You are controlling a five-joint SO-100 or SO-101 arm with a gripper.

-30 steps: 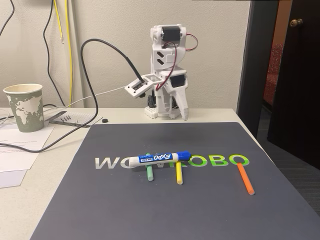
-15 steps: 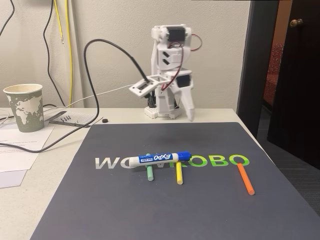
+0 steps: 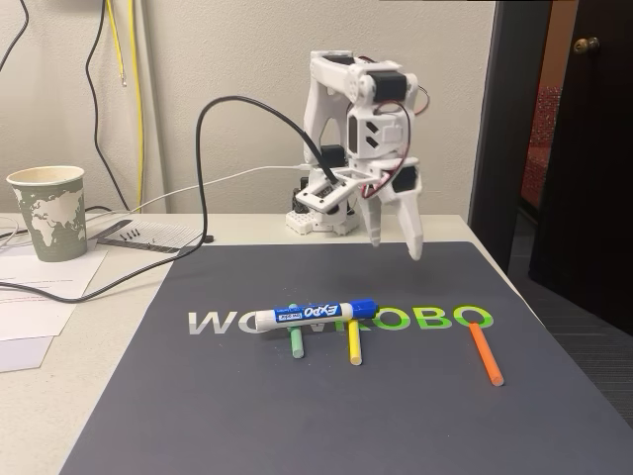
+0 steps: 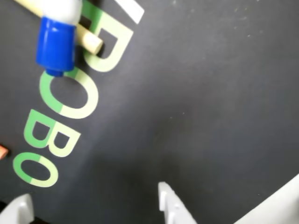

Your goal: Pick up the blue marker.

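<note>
step: approach, nothing grasped yet; white two-finger gripper (image 3: 395, 247) hangs above the far edge of the dark grey mat (image 3: 326, 416)
jaws: parted fairly wide, empty
target: thick white-barrelled blue marker with blue cap and EXPO label (image 3: 315, 314), lying flat on the mat, well ahead of the jaws, resting across the thin green stick (image 3: 295, 341) and yellow stick (image 3: 353, 342)
wrist view: blue cap (image 4: 56, 44) at top left, far from fingertips
next: likely reach forward and down, straddle the barrel crosswise, then close

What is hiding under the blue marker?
The blue marker lies across a green stick and a yellow stick; their upper ends and some mat lettering are covered.
</note>
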